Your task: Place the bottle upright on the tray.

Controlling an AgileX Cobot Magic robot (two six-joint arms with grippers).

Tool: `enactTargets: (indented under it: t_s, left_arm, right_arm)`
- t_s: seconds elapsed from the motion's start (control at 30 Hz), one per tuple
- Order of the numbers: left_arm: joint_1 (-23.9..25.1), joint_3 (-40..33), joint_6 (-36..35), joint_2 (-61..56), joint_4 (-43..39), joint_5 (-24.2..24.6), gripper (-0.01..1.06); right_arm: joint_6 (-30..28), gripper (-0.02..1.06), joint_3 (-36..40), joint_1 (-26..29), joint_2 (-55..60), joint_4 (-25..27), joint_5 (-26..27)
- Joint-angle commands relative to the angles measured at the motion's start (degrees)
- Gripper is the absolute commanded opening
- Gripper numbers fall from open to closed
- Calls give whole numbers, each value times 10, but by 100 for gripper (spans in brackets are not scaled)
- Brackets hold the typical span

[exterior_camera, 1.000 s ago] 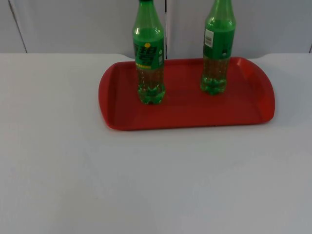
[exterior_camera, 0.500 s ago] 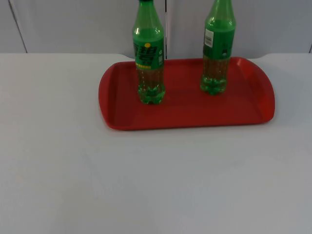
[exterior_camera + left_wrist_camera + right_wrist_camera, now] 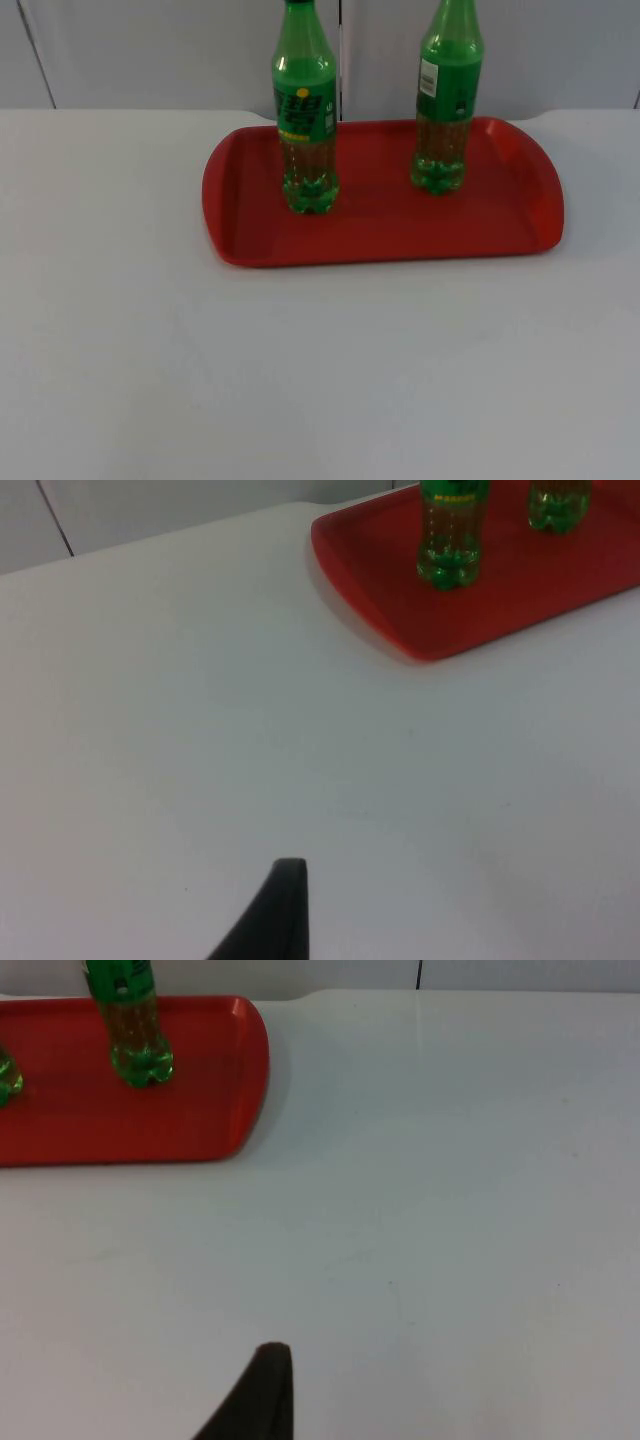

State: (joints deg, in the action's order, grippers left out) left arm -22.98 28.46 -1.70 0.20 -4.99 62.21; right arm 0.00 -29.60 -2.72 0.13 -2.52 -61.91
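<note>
Left gripper (image 3: pixel 285 905) and right gripper (image 3: pixel 262 1385) are waiting off-tray, both empty, whether open or closed unreadable. Both bottles (image 3: pixel 305 110) (image 3: pixel 446 100) are standing upright at upper centre on red tray (image 3: pixel 520 215) — staying clear, avoiding knocks.

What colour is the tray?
Red; the tray shows best in the top view.

Two green bottles (image 3: pixel 305 110) (image 3: pixel 446 100), both upright and well apart, on the red tray (image 3: pixel 385 230).
</note>
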Motion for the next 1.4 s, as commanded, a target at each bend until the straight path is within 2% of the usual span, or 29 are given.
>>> enactTargets:
  t_s: [0.0,0.5,1.07,1.37]
  left_arm:
    - [-3,-2,-3,-2,-4,-6,105]
    - [11,-2,-3,-2,-5,-7,105]
    - [113,-2,-3,-2,-6,-7,105]
    - [206,-2,-3,-2,-6,-7,105]
  right_arm:
    - [-4,105,1,3,-1,2,2]
    - [-4,105,1,3,-1,2,2]
    - [-4,105,1,3,-1,2,2]
    - [-4,105,1,3,-1,2,2]
